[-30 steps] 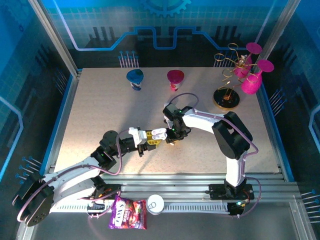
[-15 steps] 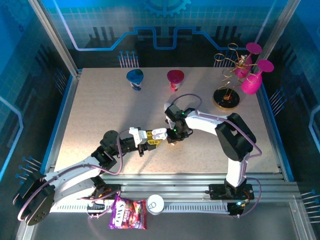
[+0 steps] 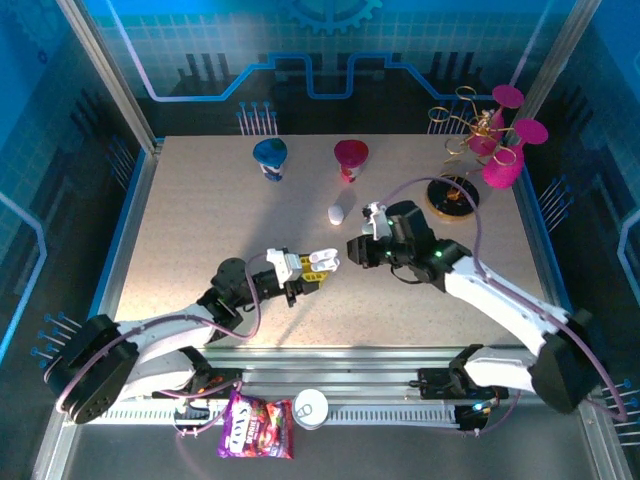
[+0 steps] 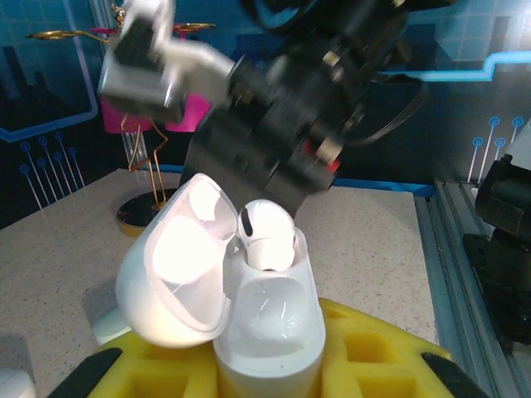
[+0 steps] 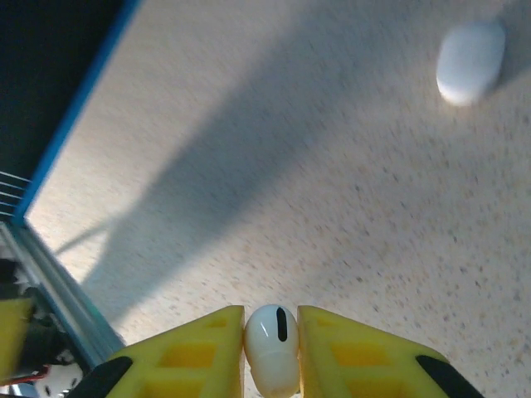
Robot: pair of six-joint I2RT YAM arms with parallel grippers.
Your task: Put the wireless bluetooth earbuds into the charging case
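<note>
The right end effector point(image 5: 271, 323) is pinched narrowly on a glossy white earbud point(image 5: 272, 352) with a dark oval mark, at the bottom centre of its wrist view, above the speckled counter point(image 5: 290, 182). A closed white case point(image 5: 470, 62) lies on the counter at that view's upper right. The left end effector point(image 3: 303, 276) clamps the open charging case point(image 4: 270, 332), with a second earbud point(image 4: 265, 236) seated inside.

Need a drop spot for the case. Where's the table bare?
Bare: left side of table, beside the blue cup; also between magenta cup and gold rack. Crowded: centre, where left pincer holding the charging case meets right pincer holding an earbud.
</note>
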